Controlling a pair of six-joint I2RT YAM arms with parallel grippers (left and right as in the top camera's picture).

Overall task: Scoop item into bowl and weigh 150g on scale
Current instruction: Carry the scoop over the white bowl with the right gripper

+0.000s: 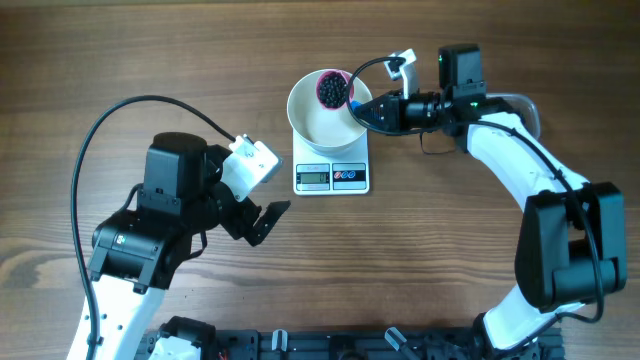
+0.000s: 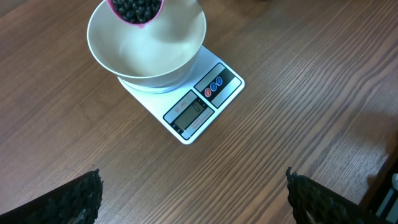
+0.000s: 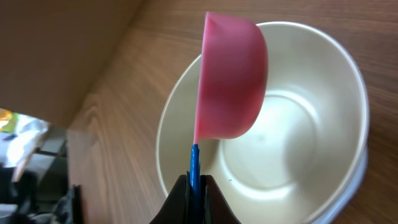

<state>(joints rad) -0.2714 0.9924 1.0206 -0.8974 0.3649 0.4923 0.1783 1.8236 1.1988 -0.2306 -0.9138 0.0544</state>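
A white bowl [image 1: 322,120] [image 2: 152,56] [image 3: 298,130] stands on the white scale [image 1: 332,175] [image 2: 196,112], and its inside looks bare. Over the bowl's far rim hangs a pink scoop [image 1: 333,88] [image 2: 135,10] [image 3: 231,81] filled with the black item [image 1: 332,90] [image 2: 134,7]. My right gripper [image 1: 385,110] [image 3: 196,186] is shut on the scoop's blue handle [image 3: 194,165]. My left gripper [image 1: 262,220] [image 2: 193,193] stands open over bare wood, in front and to the left of the scale, holding nothing.
The scale's display [image 2: 191,111] and three small buttons [image 2: 213,86] face the front. The right arm [image 1: 520,170] reaches in from the right side. A black cable [image 1: 110,130] loops over the left half of the wooden table [image 1: 450,260].
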